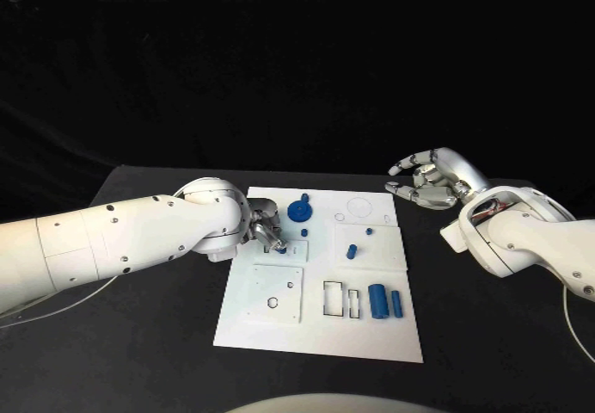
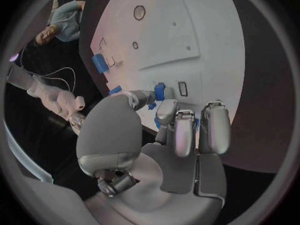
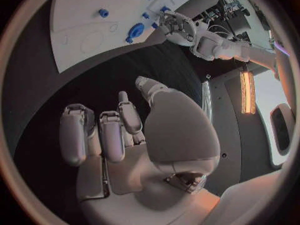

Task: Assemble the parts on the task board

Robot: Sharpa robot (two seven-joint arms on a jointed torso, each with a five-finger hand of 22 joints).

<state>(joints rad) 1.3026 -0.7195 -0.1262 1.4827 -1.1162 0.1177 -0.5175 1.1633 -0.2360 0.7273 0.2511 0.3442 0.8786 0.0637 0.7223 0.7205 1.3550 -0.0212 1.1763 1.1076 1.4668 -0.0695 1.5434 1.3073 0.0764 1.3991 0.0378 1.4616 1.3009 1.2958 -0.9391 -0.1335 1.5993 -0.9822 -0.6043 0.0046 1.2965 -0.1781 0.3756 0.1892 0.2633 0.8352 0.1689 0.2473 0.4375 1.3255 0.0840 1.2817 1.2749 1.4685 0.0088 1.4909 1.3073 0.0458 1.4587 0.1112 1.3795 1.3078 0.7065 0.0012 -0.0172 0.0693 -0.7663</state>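
On black table [image 1: 149, 344], white task board [image 1: 322, 340] with small blue parts [image 1: 386, 303]

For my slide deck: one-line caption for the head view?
Left hand works at the white task board among blue parts; right hand hovers off-board.

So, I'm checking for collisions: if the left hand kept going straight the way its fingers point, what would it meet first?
Most likely the task board itself. The left hand hangs over the board's left edge with its fingers angled down toward a small blue part beside them. Depth is unclear, so it might touch that part first.
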